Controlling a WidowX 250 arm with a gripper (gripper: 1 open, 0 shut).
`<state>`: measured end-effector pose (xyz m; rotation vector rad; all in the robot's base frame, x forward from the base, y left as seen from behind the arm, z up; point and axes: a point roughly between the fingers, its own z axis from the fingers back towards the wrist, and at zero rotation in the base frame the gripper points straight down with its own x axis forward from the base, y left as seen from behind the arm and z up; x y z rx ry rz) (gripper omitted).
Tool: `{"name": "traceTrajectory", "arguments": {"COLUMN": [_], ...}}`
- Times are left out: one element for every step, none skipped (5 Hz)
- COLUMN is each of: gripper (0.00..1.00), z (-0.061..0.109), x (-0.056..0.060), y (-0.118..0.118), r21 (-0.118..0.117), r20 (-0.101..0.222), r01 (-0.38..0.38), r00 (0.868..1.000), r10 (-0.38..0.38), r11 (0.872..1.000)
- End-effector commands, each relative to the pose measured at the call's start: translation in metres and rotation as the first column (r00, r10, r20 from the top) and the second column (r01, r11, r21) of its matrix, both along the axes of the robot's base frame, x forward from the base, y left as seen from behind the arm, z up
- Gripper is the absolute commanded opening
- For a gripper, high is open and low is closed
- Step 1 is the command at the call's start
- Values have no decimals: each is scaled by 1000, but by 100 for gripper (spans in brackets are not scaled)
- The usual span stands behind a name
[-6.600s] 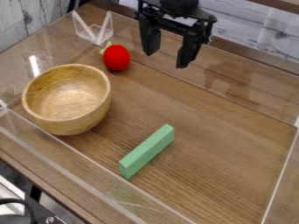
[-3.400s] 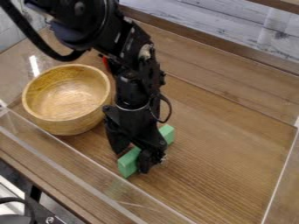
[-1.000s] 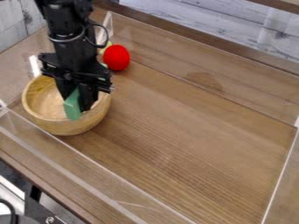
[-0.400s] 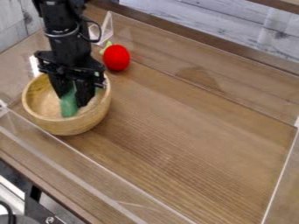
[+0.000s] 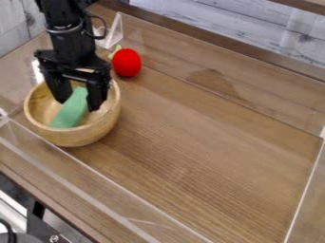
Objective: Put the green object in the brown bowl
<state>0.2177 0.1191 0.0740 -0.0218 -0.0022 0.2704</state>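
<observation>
The brown bowl (image 5: pixel 91 131) stands at the left of the wooden table. Inside it lies the green object (image 5: pixel 71 111), tilted against the bowl's inner wall. My black gripper (image 5: pixel 76 92) hangs straight down over the bowl, open, with one finger on each side of the green block's upper end. The fingers (image 5: pixel 101 93) stand apart from the block, and nothing is pinched between them.
A red ball (image 5: pixel 127 63) rests just behind and to the right of the bowl. A clear folded plastic piece (image 5: pixel 112 28) stands at the back. Transparent walls (image 5: pixel 152 223) fence the table's front and left edges.
The gripper's fingers have spread apart and let go of the green block, which now lies tilted in the bowl. The arm itself has barely shifted.
</observation>
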Motion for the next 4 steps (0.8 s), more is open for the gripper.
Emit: {"name": "traceTrajectory", "arguments": {"gripper": [100, 100, 100, 100], "z": [11, 12, 12, 13], "x": [7, 9, 9, 10], "y": [10, 12, 13, 14], "r21": [17, 14, 12, 8], "r20": [30, 25, 18, 12], "r01": [-31, -46, -58, -70], "r00": [999, 999, 998, 998], "r10": [31, 46, 58, 70], "r11": [999, 999, 998, 998]}}
